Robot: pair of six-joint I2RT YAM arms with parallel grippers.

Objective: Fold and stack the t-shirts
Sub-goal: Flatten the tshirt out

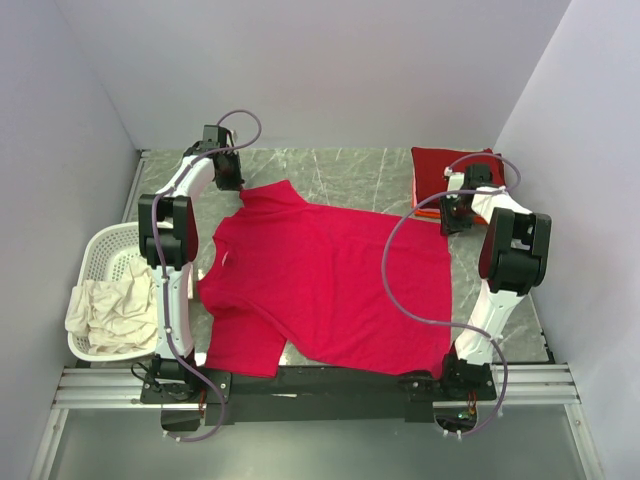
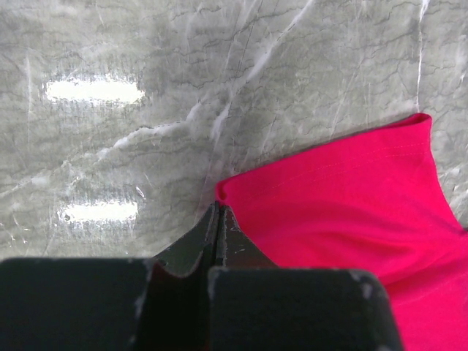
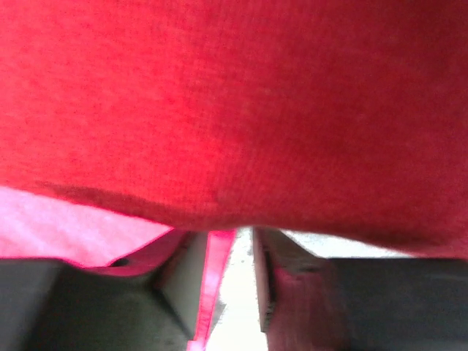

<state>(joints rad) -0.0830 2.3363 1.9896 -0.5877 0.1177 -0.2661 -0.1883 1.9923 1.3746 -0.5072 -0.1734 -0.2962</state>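
Observation:
The large crimson t-shirt (image 1: 320, 275) lies spread flat on the marble table, its collar toward the left arm. My left gripper (image 1: 232, 180) is at the far sleeve; in the left wrist view the gripper (image 2: 218, 208) is shut with its tips pinching the sleeve's corner (image 2: 227, 191). My right gripper (image 1: 452, 218) is at the shirt's far right corner, beside a folded stack with a dark maroon shirt (image 1: 440, 165) on top and an orange edge (image 1: 426, 212) below. In the right wrist view the gripper (image 3: 241, 238) is open, and red cloth (image 3: 234, 110) covers its tips.
A white slotted basket (image 1: 100, 245) stands at the left edge with crumpled cream-white shirts (image 1: 115, 305) hanging over its near rim. White walls close in the table on three sides. The shirt's hem reaches the table's near edge by the arm bases.

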